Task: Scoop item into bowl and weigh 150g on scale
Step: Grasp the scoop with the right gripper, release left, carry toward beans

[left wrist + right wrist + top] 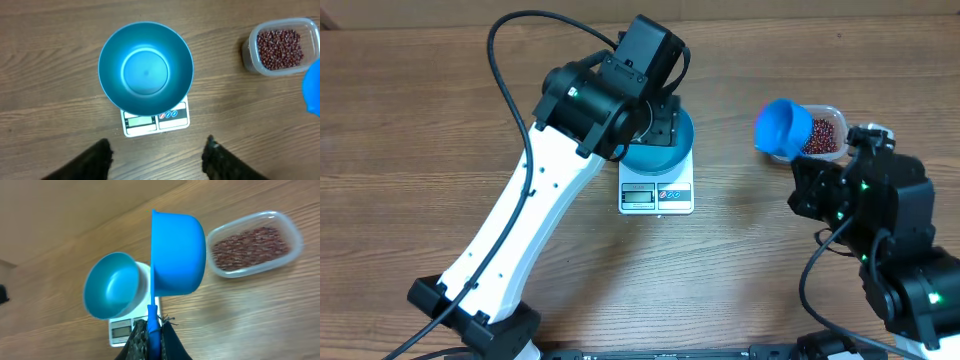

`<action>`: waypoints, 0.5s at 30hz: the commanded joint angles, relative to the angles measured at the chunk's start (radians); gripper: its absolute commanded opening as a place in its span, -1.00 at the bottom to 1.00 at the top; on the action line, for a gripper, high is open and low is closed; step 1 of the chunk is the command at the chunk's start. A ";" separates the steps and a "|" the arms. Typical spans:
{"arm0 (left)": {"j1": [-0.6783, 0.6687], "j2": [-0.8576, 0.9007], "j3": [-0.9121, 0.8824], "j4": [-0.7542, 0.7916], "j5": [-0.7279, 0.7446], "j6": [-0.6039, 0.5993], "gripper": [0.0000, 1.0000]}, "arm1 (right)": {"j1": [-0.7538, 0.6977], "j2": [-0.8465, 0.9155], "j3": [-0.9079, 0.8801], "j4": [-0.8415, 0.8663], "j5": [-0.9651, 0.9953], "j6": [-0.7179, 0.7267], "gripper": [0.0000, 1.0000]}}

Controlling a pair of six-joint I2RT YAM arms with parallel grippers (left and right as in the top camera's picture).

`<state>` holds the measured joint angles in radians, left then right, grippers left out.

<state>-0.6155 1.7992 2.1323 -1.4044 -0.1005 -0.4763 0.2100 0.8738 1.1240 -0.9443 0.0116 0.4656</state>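
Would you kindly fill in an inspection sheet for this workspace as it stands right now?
Surface: wooden table, bare wood around the gear.
Job's things: blue bowl sits on the white scale and is empty; beans lie in the clear tub, apart from the scale.
Clutter: nothing seen.
Grippers: left gripper is open above the bowl, holding nothing; right gripper is shut on the handle of the blue scoop, raised near the tub.
Cables: black cable loops over the left arm; second cable hangs beside the right arm.
Surroundings: plain beige surface seen beyond the table.
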 commanded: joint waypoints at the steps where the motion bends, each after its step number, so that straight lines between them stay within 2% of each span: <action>1: -0.002 0.011 -0.019 -0.025 0.019 0.008 -0.91 | -0.006 -0.009 0.027 -0.029 0.068 -0.029 -0.92; 7: -0.009 0.008 -0.100 -0.091 0.024 -0.049 -0.91 | -0.081 -0.009 0.027 -0.062 0.066 -0.030 -0.93; 15: -0.160 0.002 -0.312 0.039 -0.045 -0.061 -0.91 | -0.182 0.013 0.027 -0.095 0.011 -0.113 -0.93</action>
<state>-0.6937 1.8023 1.8896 -1.4029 -0.0978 -0.5224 0.0635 0.8745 1.1248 -1.0374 0.0399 0.3954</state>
